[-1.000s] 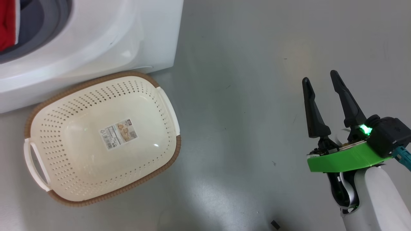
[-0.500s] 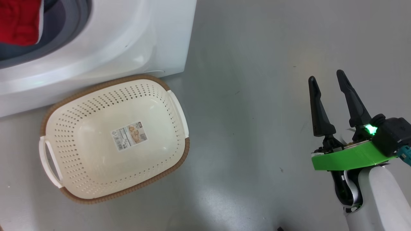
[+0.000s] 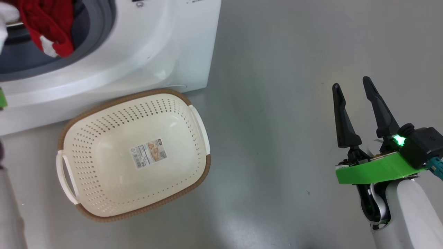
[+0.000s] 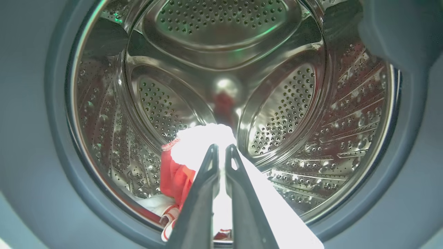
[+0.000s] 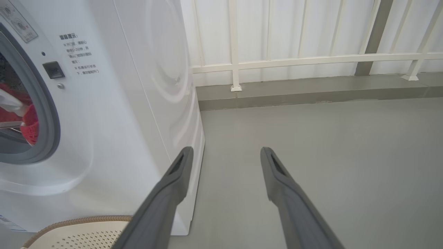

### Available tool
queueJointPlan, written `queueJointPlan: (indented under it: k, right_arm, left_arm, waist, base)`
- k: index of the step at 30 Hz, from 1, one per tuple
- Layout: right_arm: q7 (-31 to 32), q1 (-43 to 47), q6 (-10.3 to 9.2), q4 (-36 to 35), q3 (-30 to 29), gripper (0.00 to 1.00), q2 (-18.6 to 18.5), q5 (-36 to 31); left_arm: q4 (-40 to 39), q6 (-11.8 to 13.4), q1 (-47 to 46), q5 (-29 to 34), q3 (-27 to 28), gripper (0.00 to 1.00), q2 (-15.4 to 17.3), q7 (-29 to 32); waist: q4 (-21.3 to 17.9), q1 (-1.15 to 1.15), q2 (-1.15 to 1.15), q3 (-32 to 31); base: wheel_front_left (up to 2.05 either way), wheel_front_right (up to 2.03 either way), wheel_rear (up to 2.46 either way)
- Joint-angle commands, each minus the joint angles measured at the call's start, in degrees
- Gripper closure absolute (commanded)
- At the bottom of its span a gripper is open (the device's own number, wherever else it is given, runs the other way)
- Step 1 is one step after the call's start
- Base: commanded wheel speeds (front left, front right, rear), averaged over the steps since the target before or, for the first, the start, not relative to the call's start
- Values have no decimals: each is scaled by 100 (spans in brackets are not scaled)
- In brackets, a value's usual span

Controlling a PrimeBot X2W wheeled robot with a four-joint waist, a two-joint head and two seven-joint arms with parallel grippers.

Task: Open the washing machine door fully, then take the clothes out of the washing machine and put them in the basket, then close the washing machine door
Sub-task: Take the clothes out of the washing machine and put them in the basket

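Note:
The white washing machine stands at the upper left of the head view, its opening ringed by a grey gasket. Its door is out of view. Red clothes with white trim hang at the mouth of the opening. In the left wrist view my left gripper is shut on the clothes, a bright white fold around its fingertips, with the steel drum behind. The cream basket sits empty on the floor in front of the machine. My right gripper hovers open over bare floor far to the right.
The grey floor stretches between basket and right arm. In the right wrist view a white railing and a low kerb run behind the machine's side. My left forearm blurs the head view's lower left edge.
The head camera has shifted, moving the whole picture right and down. The red clothes have come further out toward the opening's rim. My right gripper stays open in place.

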Motion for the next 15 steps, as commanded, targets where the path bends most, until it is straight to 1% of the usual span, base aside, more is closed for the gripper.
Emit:
queueJointPlan:
  k: [1, 7, 15]
  right_arm:
    - [-35, 33, 36, -102, 80, 0, -39, -76]
    - [-35, 99, 36, -58, 30, 0, -39, -125]
    - [-35, 249, 36, -28, -40, 0, -39, -196]
  left_arm:
    - [-323, -55, 281, 58, 153, 100, 170, -44]
    - [-979, -76, 748, 104, 162, 100, -79, -44]
    - [-1977, -80, 1421, 175, 26, 100, -293, -44]
  waist:
    - [53, 0, 0, -154]
    - [139, 0, 0, -470]
    - [251, 0, 0, -932]
  base:
    - [0, 0, 0]
    - [0, 0, 0]
    - [0, 0, 0]
